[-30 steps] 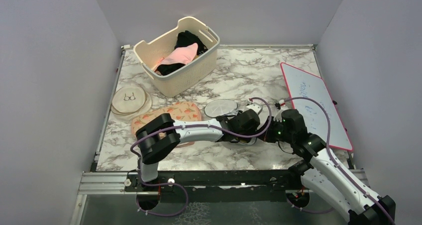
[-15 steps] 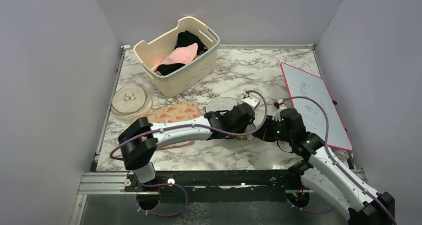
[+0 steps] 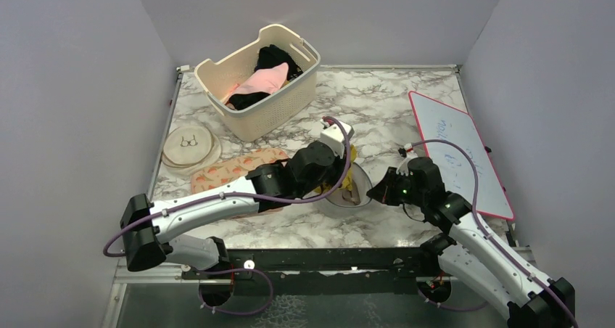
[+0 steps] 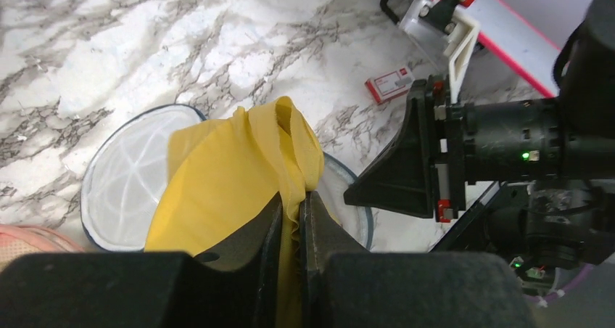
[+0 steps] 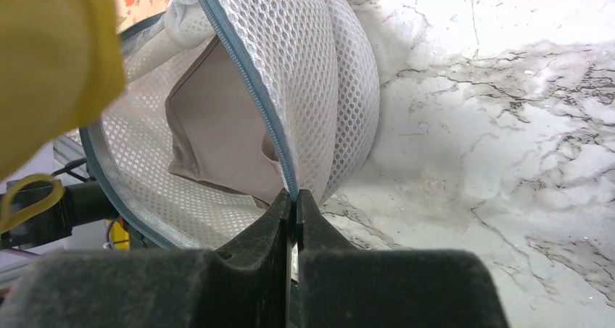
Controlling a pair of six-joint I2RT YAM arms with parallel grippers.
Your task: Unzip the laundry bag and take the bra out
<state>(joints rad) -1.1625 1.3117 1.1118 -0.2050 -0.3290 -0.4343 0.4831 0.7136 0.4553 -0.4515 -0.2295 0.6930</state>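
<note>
laundry bag (image 5: pixel 333 74): white open mesh, rough-ish; yellow bra (image 4: pixel 232 175): smooth matt cloth; table (image 3: pixel 406 103): glossy marble-look top

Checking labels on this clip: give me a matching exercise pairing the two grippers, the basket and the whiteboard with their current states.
1 left gripper
2 right gripper
3 basket
4 whiteboard

A holds pink and black clothes
B shut on the laundry bag's zip rim
C lying flat at far right
D shut on the yellow garment

Pairs: 1-D, 2-B, 3-A, 4-C
</note>
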